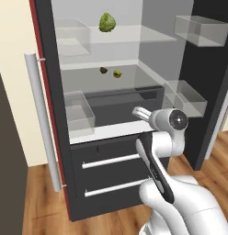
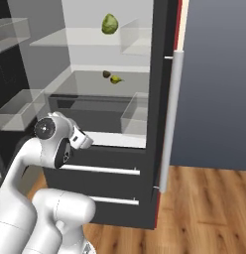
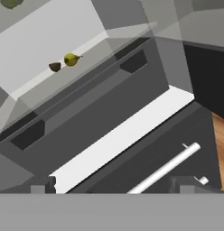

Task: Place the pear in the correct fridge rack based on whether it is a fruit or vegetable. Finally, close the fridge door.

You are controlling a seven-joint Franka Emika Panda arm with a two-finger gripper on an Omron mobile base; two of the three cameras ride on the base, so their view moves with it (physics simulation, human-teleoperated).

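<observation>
The pear [image 1: 117,73] [image 2: 115,79] [image 3: 71,59], small and yellow-green, lies on the fridge's middle shelf [image 1: 129,82], right beside a small dark object [image 1: 103,70] [image 3: 54,66]. My gripper [image 3: 114,185] is open with nothing between its fingers [image 3: 42,186]. It hovers in front of the fridge, lower than that shelf and well short of the pear, and looks up at it. The white hand [image 1: 141,112] [image 2: 81,140] shows in both base views. The fridge door [image 1: 54,92] [image 2: 162,74] with its long silver bar handle [image 1: 42,119] [image 2: 170,124] stands wide open.
A crinkled leafy green vegetable [image 1: 107,22] [image 2: 109,24] sits on the top shelf. Clear bins [image 1: 80,112] [image 1: 187,96] line both open doors. A dark crisper drawer [image 3: 82,117] lies under the pear's shelf. Lower drawers with horizontal handles [image 1: 111,160] [image 3: 165,168] sit below, above the wood floor.
</observation>
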